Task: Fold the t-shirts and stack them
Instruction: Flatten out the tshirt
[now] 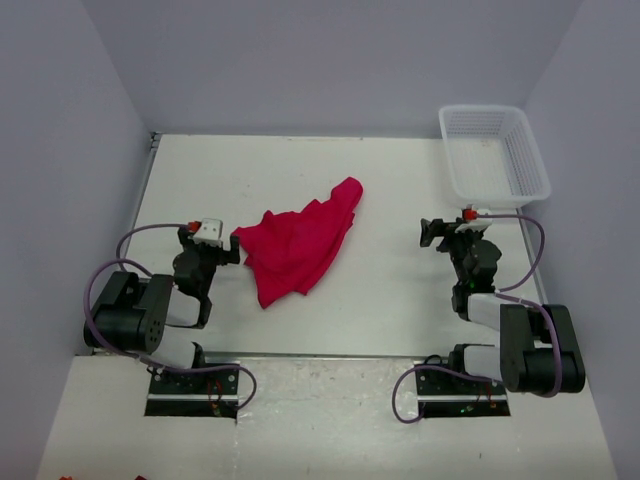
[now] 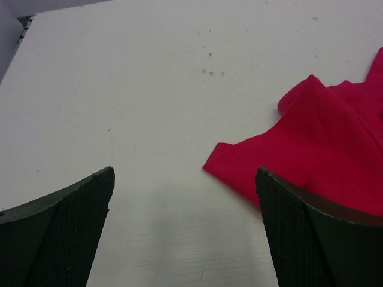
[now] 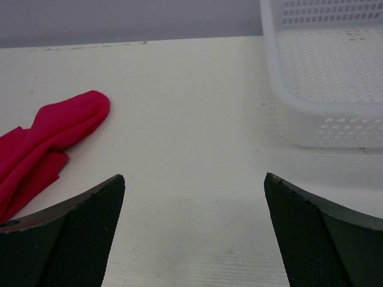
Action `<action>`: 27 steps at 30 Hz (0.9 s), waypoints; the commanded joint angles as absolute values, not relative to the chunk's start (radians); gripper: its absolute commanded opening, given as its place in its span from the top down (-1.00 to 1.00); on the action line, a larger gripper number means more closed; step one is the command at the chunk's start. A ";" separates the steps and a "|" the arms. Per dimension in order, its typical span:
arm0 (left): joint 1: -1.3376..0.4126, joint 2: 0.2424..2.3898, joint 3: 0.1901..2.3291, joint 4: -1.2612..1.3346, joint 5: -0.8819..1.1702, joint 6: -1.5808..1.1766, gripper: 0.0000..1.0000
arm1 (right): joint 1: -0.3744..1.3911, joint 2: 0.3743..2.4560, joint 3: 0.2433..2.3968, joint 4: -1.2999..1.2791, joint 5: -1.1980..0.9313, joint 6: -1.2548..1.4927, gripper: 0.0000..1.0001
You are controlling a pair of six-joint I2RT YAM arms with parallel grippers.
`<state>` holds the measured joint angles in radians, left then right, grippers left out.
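One red t-shirt (image 1: 300, 240) lies crumpled in the middle of the white table, stretched from near left to far right. My left gripper (image 1: 232, 248) is open and empty at the shirt's left edge; in the left wrist view the shirt (image 2: 317, 143) lies to the right, its near corner just ahead of my right finger (image 2: 311, 239). My right gripper (image 1: 432, 232) is open and empty, well right of the shirt. In the right wrist view only the shirt's far end (image 3: 42, 143) shows at the left.
A white plastic mesh basket (image 1: 495, 152) stands at the far right corner of the table and shows in the right wrist view (image 3: 323, 60). Pale grey walls close in the table at the left, back and right.
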<state>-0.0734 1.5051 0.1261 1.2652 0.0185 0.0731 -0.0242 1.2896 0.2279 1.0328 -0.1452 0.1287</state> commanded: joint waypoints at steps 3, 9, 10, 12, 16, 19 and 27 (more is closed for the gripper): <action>-0.061 1.503 0.138 1.391 0.005 0.091 -1.00 | -0.020 1.293 0.256 1.088 -0.137 0.110 -0.98; -0.051 1.502 0.179 1.316 -0.097 0.035 -1.00 | -0.020 1.292 0.256 1.088 -0.137 0.110 -0.98; -0.051 1.503 0.179 1.321 -0.098 0.035 -1.00 | -0.020 1.292 0.256 1.086 -0.137 0.110 -0.98; -0.051 1.502 0.179 1.318 -0.098 0.035 -1.00 | -0.020 1.293 0.256 1.088 -0.137 0.110 -0.98; -0.051 1.502 0.179 1.319 -0.098 0.035 -1.00 | -0.020 1.292 0.255 1.088 -0.137 0.110 -0.98; -0.052 1.502 0.179 1.319 -0.098 0.035 -1.00 | -0.020 1.292 0.256 1.088 -0.137 0.110 -0.98; -0.051 1.503 0.179 1.319 -0.098 0.035 -1.00 | -0.020 1.293 0.256 1.089 -0.138 0.110 -0.98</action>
